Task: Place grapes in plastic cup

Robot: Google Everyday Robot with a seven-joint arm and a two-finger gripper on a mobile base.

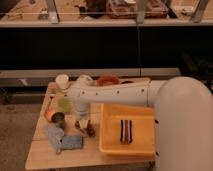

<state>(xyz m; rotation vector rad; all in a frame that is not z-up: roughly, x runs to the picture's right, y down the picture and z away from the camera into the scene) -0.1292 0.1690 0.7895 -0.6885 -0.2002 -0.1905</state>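
Note:
The grapes point(89, 130), a small dark reddish bunch, lie on the wooden table just left of the yellow tray. My gripper point(82, 121) points down right over them, at their left end; I cannot tell whether it touches them. The plastic cup point(63, 104), pale green and translucent, stands upright on the table to the left of the gripper, about a cup's width from the grapes. My white arm point(120, 94) reaches in from the right across the table's middle.
A yellow tray point(111, 142) holding a dark striped block point(125, 131) is at the right. A white cup point(62, 81) and a red bowl point(107, 80) stand at the back. A small dark can with orange point(54, 117) and a blue-grey cloth point(62, 139) lie front left.

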